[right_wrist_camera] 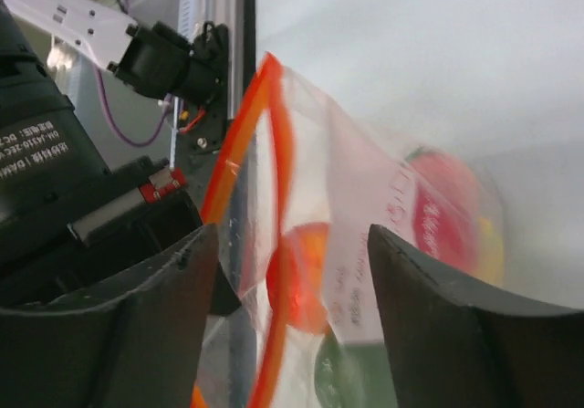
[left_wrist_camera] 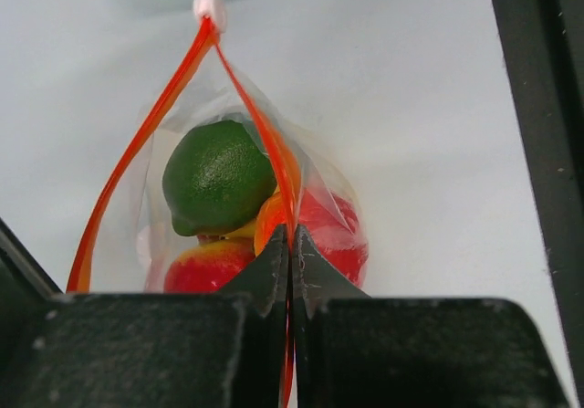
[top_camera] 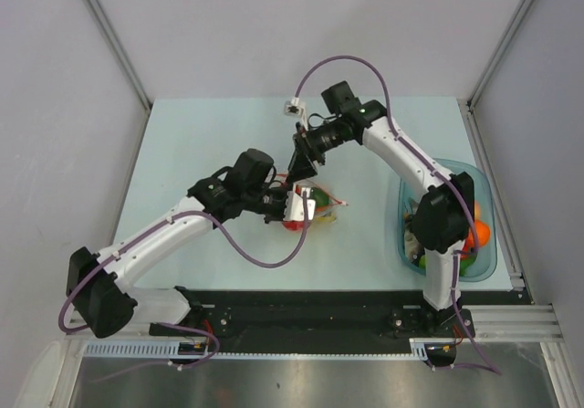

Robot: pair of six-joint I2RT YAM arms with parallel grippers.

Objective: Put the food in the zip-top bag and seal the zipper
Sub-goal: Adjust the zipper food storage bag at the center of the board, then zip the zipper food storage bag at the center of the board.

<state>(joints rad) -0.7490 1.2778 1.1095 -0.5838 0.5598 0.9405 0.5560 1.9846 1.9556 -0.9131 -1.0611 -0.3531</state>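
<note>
The clear zip-top bag [top_camera: 319, 204] lies at mid-table, holding a green lime [left_wrist_camera: 217, 175], a red tomato [left_wrist_camera: 336, 236] and a red-yellow peach [left_wrist_camera: 203, 264]. My left gripper [top_camera: 294, 207] is shut on one side of the red-orange zipper [left_wrist_camera: 246, 98]; in the left wrist view its jaws [left_wrist_camera: 291, 236] pinch the strip. The zipper's mouth is spread open, with a white slider [left_wrist_camera: 209, 7] at its far end. My right gripper [top_camera: 298, 172] is open just above the bag; in the right wrist view [right_wrist_camera: 292, 235] the zipper [right_wrist_camera: 239, 152] and bag wall stand between its fingers [right_wrist_camera: 169, 321], untouched as far as I can tell.
A teal translucent tub [top_camera: 485, 193] stands at the right edge of the table, with more toy food in it, among it an orange piece [top_camera: 479, 235] and a green piece [top_camera: 466, 265]. The right arm's elbow hangs over the tub. Frame posts stand at the far corners.
</note>
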